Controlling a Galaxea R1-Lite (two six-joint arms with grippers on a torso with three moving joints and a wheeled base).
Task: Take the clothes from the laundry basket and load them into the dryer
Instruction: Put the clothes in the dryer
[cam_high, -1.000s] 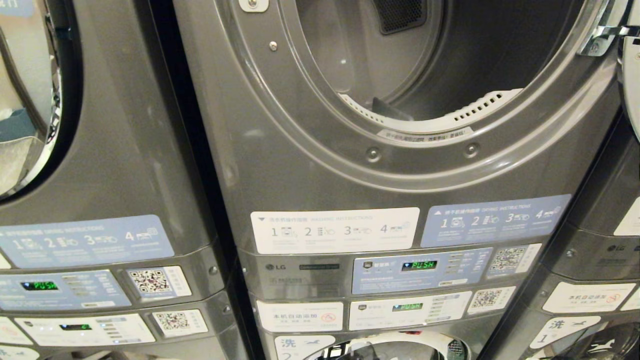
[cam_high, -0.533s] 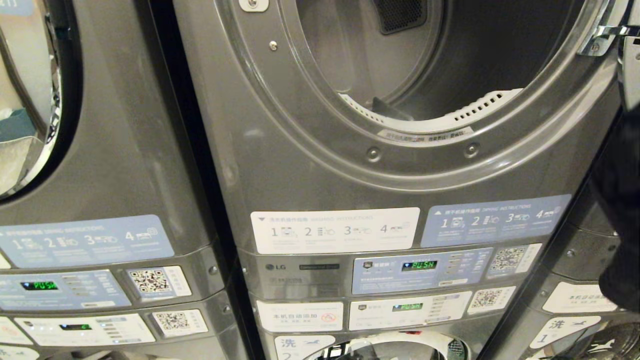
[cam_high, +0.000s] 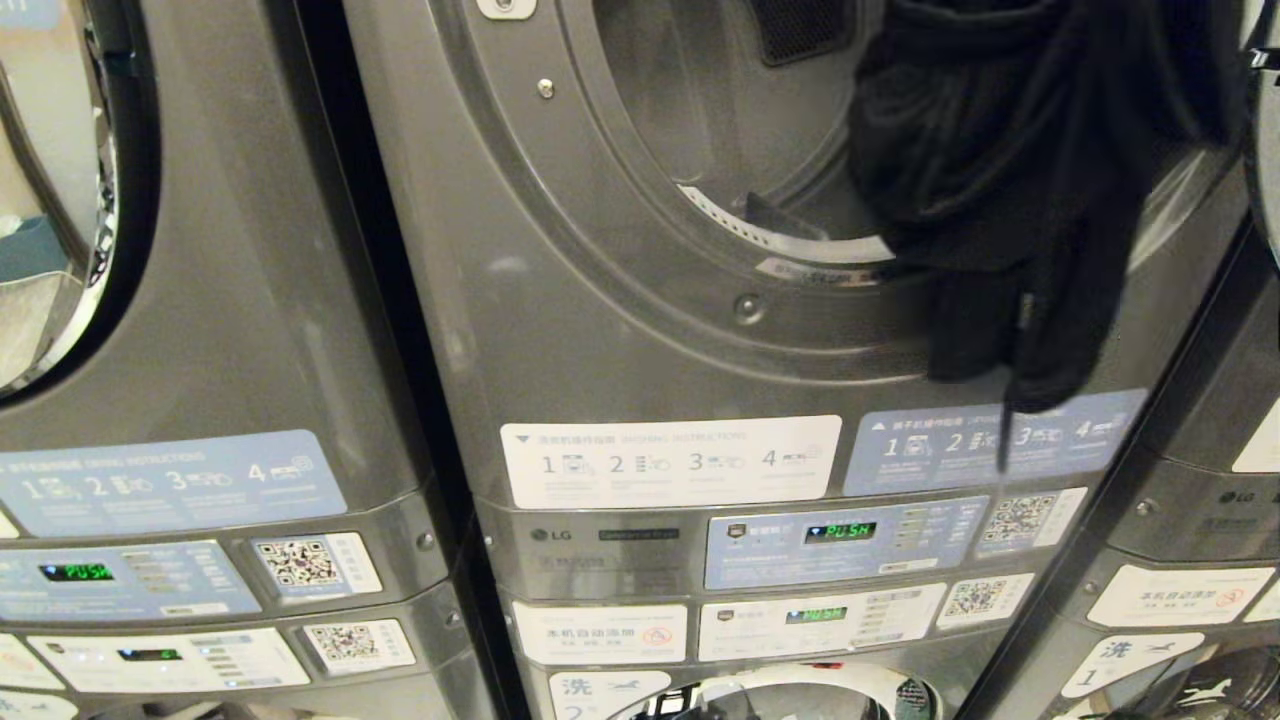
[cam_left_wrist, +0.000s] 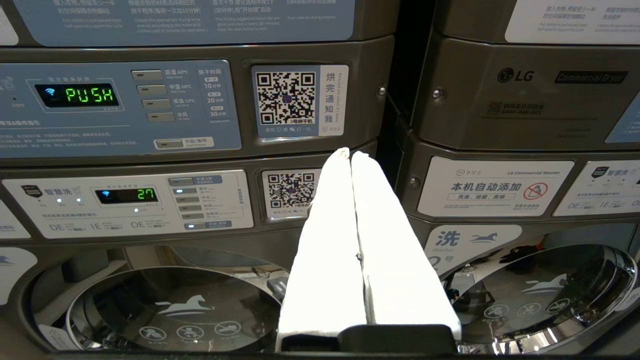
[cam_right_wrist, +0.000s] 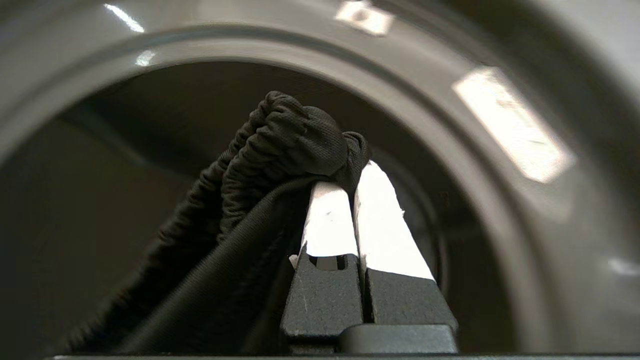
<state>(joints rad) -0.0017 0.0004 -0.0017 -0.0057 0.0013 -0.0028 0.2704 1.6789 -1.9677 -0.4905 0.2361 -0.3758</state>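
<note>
A black garment (cam_high: 1010, 180) hangs in front of the right half of the open dryer mouth (cam_high: 660, 230), its lower end drooping over the door ring to the instruction labels. My right gripper (cam_right_wrist: 352, 172) is shut on the garment's gathered black waistband (cam_right_wrist: 285, 145), pointing into the dark drum. The gripper itself is hidden behind the cloth in the head view. My left gripper (cam_left_wrist: 350, 152) is parked low, shut and empty, facing the control panels. The laundry basket is out of view.
A second grey machine (cam_high: 200, 330) stands to the left with its round door glass (cam_high: 50, 200). Control panels with a green PUSH display (cam_high: 840, 531) run below the dryer mouth. Washer doors (cam_left_wrist: 170, 305) sit lower down. Another machine (cam_high: 1220, 480) stands at the right.
The black garment came in from the right edge, rose and swung left, and now covers the right half of the dryer mouth. The left arm has not moved.
</note>
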